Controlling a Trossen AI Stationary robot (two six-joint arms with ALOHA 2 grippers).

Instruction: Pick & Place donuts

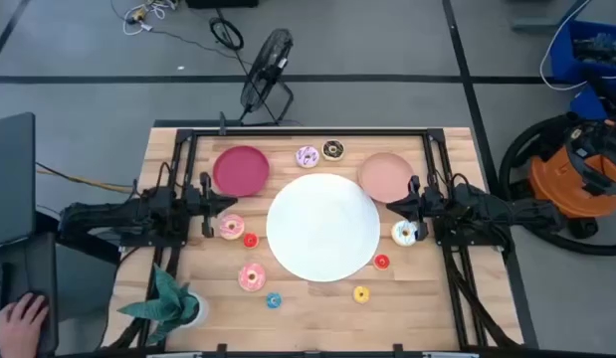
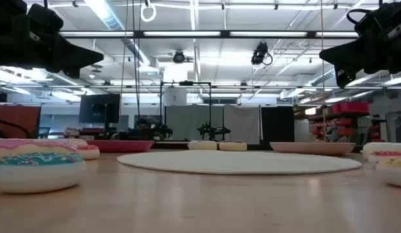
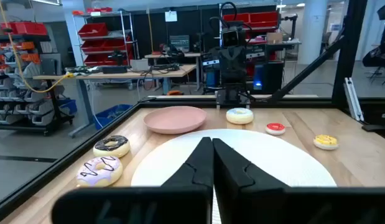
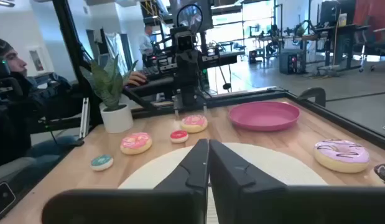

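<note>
Both grippers hang shut above the table and touch nothing. My left gripper (image 1: 224,205) (image 3: 212,155) is over the table's left part, near a pink donut (image 1: 231,227) and a red one (image 1: 250,240). My right gripper (image 1: 401,206) (image 4: 208,157) is at the big white disc's right edge, just beyond the white donut (image 1: 404,233). The purple donut (image 1: 308,156) and the chocolate donut (image 1: 333,150) lie by the far edge. A second pink donut (image 1: 252,277), the blue one (image 1: 274,299), the yellow one (image 1: 361,293) and another red one (image 1: 381,262) lie toward the near edge.
The big white disc (image 1: 322,227) fills the table's middle. The crimson plate (image 1: 241,170) is far left and the salmon plate (image 1: 386,176) far right. A potted plant (image 1: 173,301) stands at the near left corner. A person's hand (image 1: 24,316) shows off the table's left.
</note>
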